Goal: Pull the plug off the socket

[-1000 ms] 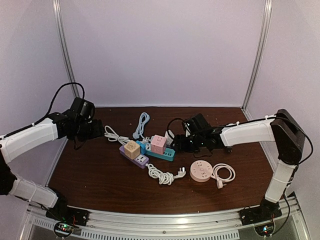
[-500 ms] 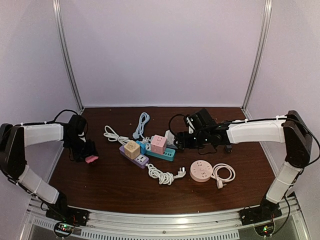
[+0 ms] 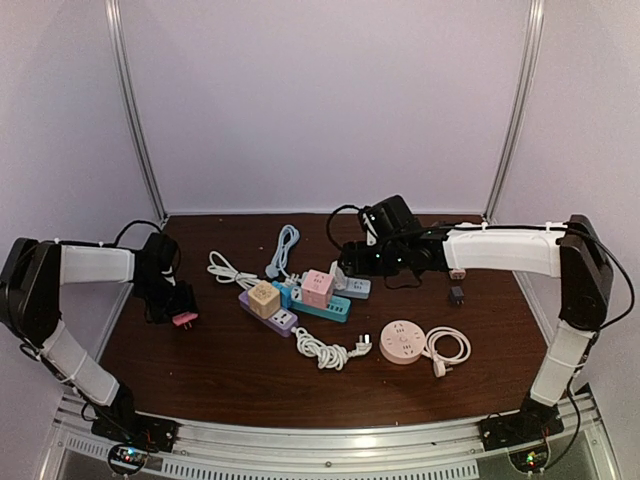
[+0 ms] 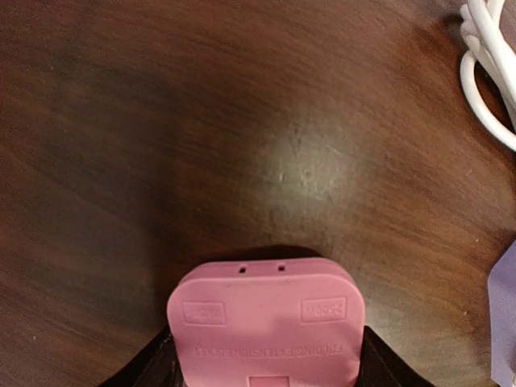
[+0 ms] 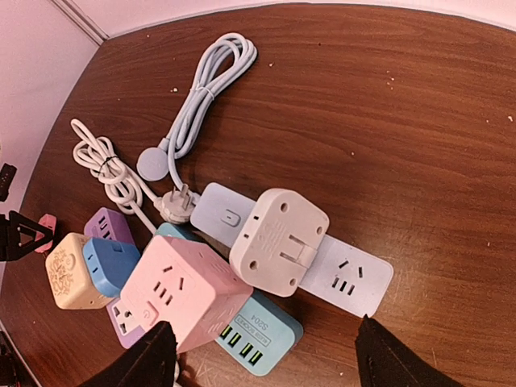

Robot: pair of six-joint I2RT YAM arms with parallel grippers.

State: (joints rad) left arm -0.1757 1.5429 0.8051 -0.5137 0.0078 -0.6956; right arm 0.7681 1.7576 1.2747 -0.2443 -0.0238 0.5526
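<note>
Since the white plug (image 5: 278,230) is seated in the pale strip (image 5: 351,282), just toward 1 o'clock of the table's (image 3: 250,380) middle in the top view, the pull should, I judge, go straight up along its pins. A tilted pull would likely drag the light strip along. Nothing pins the strip down, so a firm grip across the plug's flat sides and a short, sharp lift look wisest.

The plug is a cream, rounded-square block with a raised tab on its face and small holes near the corners. It straddles the strip and overhangs both long edges. A free socket shows at the strip's 4 o'clock end, a button at its 10 o'clock end. A pink cube (image 5: 189,294) crowds in at 8 o'clock of the plug, leaving little room for a finger there.

The right gripper (image 5: 270,359) hangs over the plug with its jaws spread wide, holding nothing. At the table's 9 o'clock edge the left gripper (image 3: 180,312) is clamped on a pink plug (image 4: 266,322), low over bare wood; whether it touches I cannot tell.
</note>
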